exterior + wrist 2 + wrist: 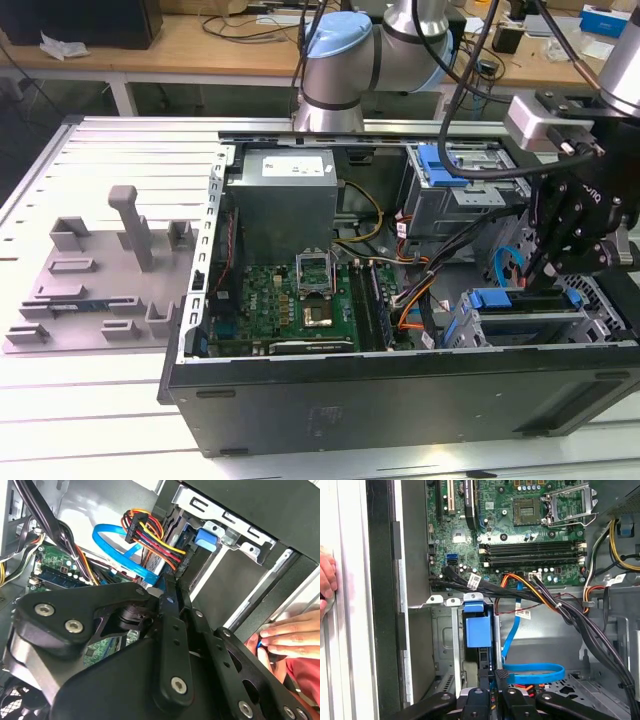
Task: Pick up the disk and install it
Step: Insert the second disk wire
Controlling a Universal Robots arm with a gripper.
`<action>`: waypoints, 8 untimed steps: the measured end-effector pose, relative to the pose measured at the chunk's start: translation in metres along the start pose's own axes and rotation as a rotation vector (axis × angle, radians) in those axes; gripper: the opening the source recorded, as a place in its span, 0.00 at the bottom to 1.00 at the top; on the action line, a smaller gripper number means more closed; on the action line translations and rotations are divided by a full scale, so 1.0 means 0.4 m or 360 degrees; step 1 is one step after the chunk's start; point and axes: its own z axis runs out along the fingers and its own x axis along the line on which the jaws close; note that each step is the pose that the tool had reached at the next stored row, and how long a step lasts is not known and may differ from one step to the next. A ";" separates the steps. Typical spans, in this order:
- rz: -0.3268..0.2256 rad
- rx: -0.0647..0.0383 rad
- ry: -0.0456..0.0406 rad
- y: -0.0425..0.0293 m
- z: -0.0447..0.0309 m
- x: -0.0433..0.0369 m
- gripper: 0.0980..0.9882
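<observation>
The disk (pixel 522 303) sits in the drive bay at the front corner of the open computer case, on the exterior view's right. Its bright blue carrier shows at both ends. In the first wrist view the carrier's blue end (pixel 477 630) stands in the bay slot. My gripper (pixel 533 268) hangs right over the disk. Its black fingers (pixel 483 676) are shut, with the tips at the disk's far edge. In the second wrist view the gripper (pixel 170 582) points at the bay, where a blue carrier tab (pixel 205 539) shows.
A person's hand (pixel 290 635) is outside the case. A blue flat cable (pixel 530 672) and orange-yellow wire bundles (pixel 150 535) run close to the fingers. The motherboard (pixel 290 300) fills the case middle. A grey fixture (pixel 100 270) lies on the exterior view's left.
</observation>
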 end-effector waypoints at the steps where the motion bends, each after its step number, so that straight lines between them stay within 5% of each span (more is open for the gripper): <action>1: 0.0000 0.0000 0.0000 0.000 0.001 0.000 0.07; 8: 0.0000 0.0000 0.0000 -0.002 0.012 0.000 0.07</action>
